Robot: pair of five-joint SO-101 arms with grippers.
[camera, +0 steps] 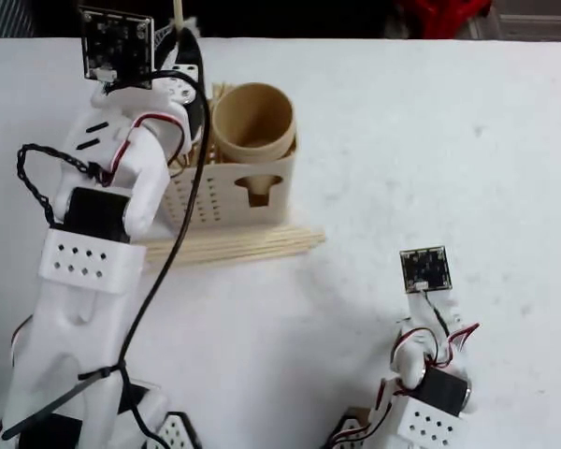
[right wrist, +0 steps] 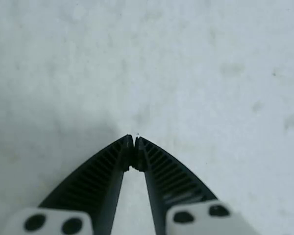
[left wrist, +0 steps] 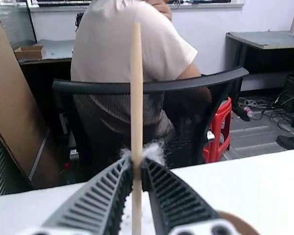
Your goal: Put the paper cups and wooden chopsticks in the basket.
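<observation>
While the white surface (camera: 449, 140) lies under everything, the left arm (camera: 93, 243) is the biggest thing on it. It stretches from the near edge to the far left end of the basket (camera: 229, 196), with a black cable (camera: 168, 253) trailing along it. The right arm (camera: 430, 383) sits folded at the near edge, well apart from the basket. Its right fingers (right wrist: 103, 176) point down at bare surface, pressed together at the tips with nothing between them.

The basket is white with perforated walls and stands toward the far left of the surface. Nested cups (camera: 252, 117) stand upright in its right part, mouths up, and a few wooden tips show just beside them inside the basket. A bundle of chopsticks (camera: 234, 245) lies flat on the surface, just beside the basket's near wall and running along it, one end hidden under the left arm.

Above the basket's left end, the left fingers (left wrist: 108, 191) are clamped on a single chopstick (left wrist: 135, 88), which stands upright between them, rising well past their tips
</observation>
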